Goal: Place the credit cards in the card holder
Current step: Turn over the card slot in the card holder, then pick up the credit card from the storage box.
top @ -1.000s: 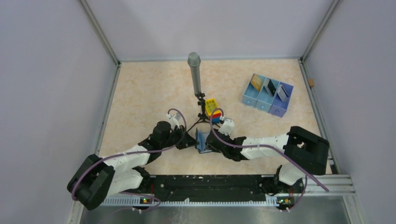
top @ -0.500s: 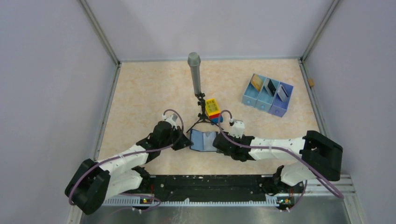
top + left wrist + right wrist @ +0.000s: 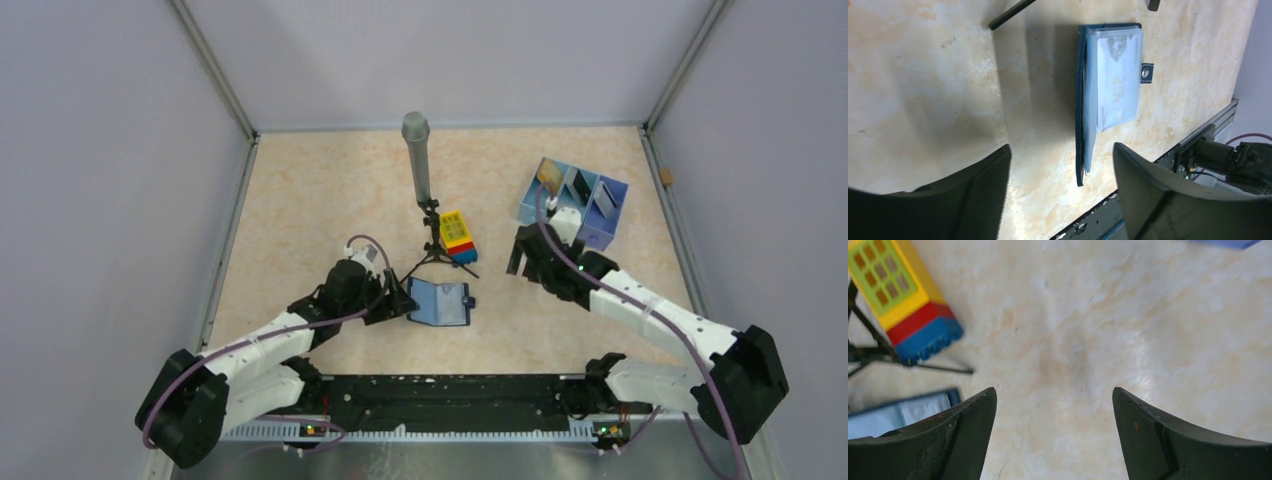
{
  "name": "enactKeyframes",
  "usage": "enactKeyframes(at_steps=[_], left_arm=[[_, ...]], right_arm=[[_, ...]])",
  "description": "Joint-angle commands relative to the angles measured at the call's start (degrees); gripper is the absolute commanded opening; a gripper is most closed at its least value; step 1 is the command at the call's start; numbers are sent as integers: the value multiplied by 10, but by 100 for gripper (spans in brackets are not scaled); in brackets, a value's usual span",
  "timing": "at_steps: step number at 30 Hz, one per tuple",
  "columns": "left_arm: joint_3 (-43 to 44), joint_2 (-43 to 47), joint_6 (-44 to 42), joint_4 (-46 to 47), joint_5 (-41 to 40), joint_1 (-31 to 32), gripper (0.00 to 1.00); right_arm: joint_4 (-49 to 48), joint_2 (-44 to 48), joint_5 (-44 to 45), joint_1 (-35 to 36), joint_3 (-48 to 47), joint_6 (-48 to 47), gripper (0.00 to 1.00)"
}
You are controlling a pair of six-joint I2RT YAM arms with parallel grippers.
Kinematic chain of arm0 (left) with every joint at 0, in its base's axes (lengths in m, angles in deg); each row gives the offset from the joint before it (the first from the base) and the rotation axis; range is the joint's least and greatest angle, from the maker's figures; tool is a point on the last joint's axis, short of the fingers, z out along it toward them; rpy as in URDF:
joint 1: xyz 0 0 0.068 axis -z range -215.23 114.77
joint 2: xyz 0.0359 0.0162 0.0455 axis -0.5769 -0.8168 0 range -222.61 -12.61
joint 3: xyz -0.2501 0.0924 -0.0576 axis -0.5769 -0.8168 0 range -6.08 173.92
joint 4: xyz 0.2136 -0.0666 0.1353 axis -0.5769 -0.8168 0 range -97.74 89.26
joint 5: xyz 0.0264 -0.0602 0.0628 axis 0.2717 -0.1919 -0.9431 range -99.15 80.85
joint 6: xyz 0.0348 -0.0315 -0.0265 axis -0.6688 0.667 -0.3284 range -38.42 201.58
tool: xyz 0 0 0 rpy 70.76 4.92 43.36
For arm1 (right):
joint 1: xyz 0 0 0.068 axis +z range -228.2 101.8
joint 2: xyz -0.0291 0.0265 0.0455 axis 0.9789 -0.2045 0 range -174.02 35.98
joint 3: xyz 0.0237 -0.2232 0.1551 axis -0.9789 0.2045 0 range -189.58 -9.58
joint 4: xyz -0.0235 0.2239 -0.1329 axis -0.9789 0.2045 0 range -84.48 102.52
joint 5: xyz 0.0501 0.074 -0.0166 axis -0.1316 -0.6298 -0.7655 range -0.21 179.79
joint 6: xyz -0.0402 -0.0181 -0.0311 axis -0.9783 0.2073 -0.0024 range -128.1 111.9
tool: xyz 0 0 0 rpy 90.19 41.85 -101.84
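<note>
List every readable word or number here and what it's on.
"VIP": faint, on the pale card inside the open card holder.
Small print beside it on that card: too blurred to read.
Print on the cards in the tray: too small to read.

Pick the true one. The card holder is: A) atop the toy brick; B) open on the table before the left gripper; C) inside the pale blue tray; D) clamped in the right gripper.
B: the card holder lies open on the table just ahead of the open left gripper; the right gripper is open and empty.
</note>
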Motion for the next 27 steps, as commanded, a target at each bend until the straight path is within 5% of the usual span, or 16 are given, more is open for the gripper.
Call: enactKeyframes(at_steps=[1,12,27], left_arm=[[43,44,-35,-61,-33,-14,79],[100,76,-103,-112,12,-68,95],[241,30,-204,-236,159,-217,97]], right_arm=[[-21,25,-58,-127,-54,-157,85],[-132,-140,-132,-337,-176,-273,85],[-187,-416,-143,-400,-388,-318,70]])
